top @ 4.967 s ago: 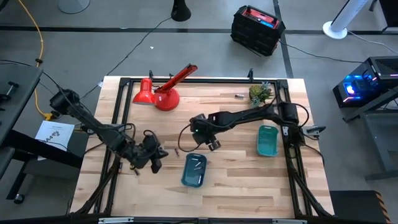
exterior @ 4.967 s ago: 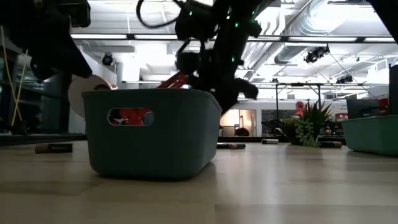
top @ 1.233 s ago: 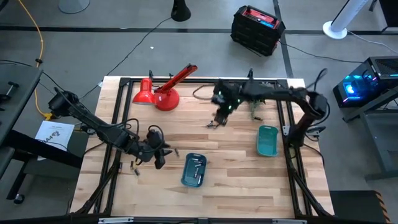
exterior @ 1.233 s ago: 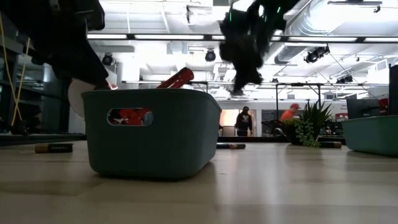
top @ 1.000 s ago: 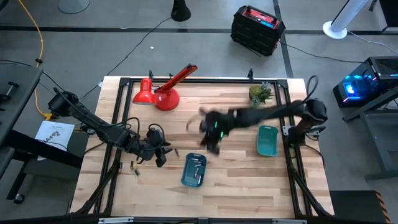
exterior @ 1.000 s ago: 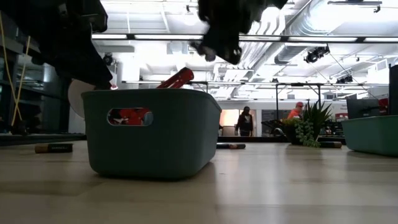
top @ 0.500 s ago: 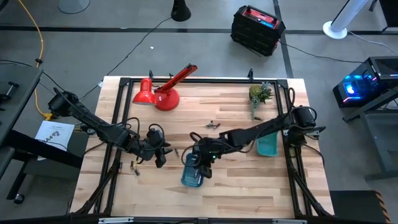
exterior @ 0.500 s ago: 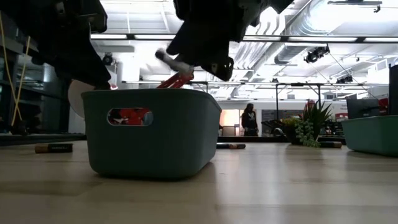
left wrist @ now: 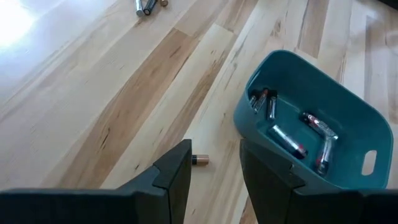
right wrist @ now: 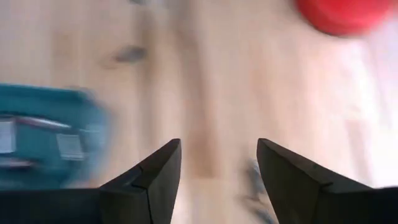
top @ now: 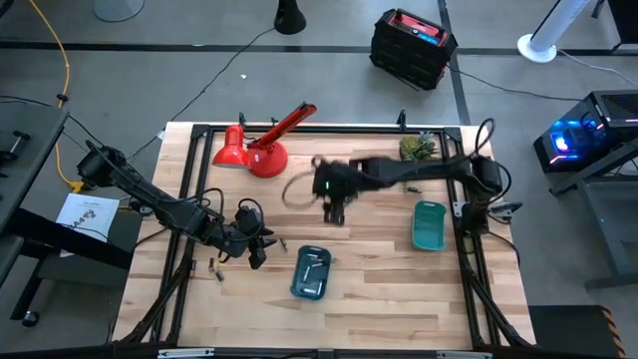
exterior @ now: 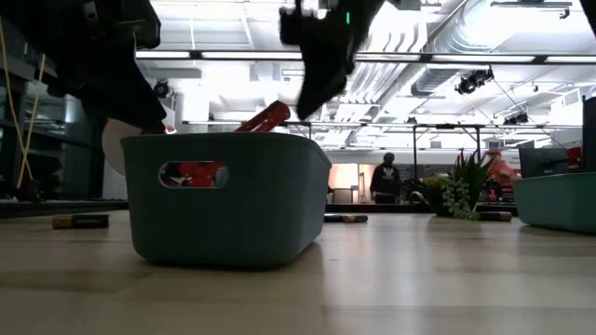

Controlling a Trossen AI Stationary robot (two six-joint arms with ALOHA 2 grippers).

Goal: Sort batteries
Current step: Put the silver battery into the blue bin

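no writing can be read on anything here. the left gripper (left wrist: 210, 163) hovers low over the table (top: 379, 279) with its fingers parted and nothing between them; a single battery (left wrist: 199, 160) lies flat on the wood right at the gap, long axis crosswise to the fingers. several batteries (left wrist: 287, 138) lie at mixed angles inside the near teal tray (top: 311, 272), a few more sit farther off (left wrist: 146, 5). the right gripper (right wrist: 217, 163) is above mid-table, half open and empty
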